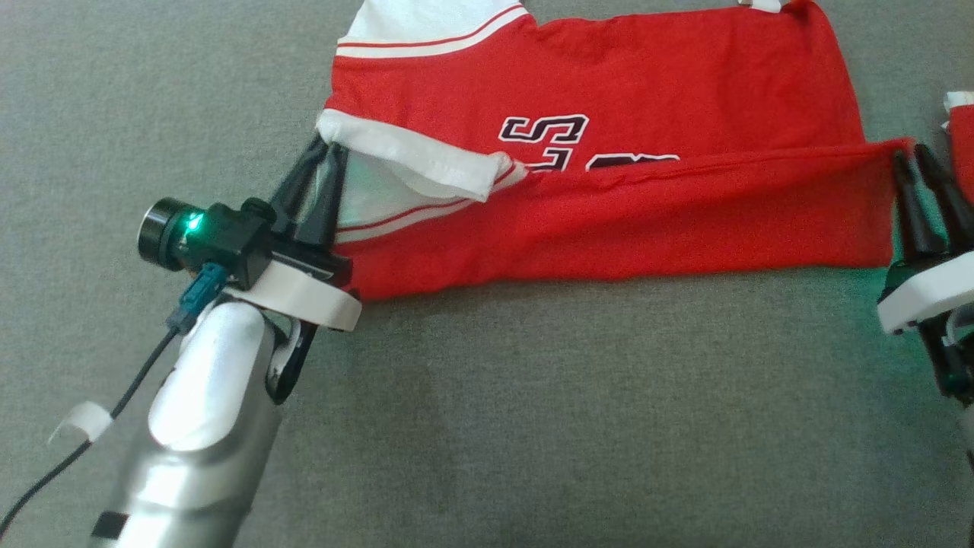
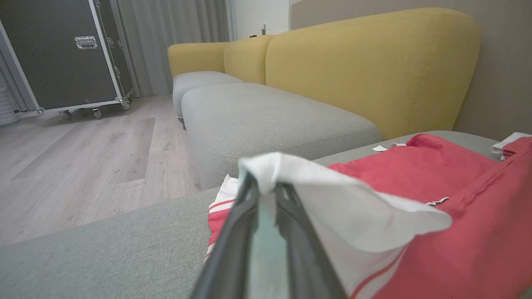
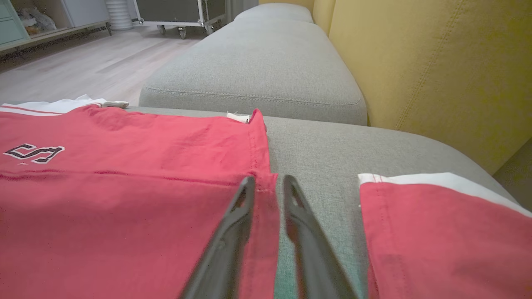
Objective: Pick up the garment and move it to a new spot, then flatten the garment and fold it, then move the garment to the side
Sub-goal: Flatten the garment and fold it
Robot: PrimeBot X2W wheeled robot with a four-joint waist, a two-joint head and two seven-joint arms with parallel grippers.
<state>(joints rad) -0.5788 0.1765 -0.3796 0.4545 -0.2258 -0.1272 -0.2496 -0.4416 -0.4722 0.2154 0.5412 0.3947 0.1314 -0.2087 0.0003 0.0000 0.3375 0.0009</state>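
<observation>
The red garment (image 1: 609,221) is lying half-folded on the sofa seat (image 1: 533,426). The left end effector (image 1: 326,152) is gaping slightly, the white sleeve (image 1: 411,164) draped over its tips; the right end effector (image 1: 911,154) is gaping astride the hem (image 1: 875,199).

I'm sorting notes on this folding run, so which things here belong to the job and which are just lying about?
Job: red shirt, left gripper, right gripper, grey cushion under the shirt.
Lying about: second red cloth at the right, black wheeled case, yellow backrest.
</observation>
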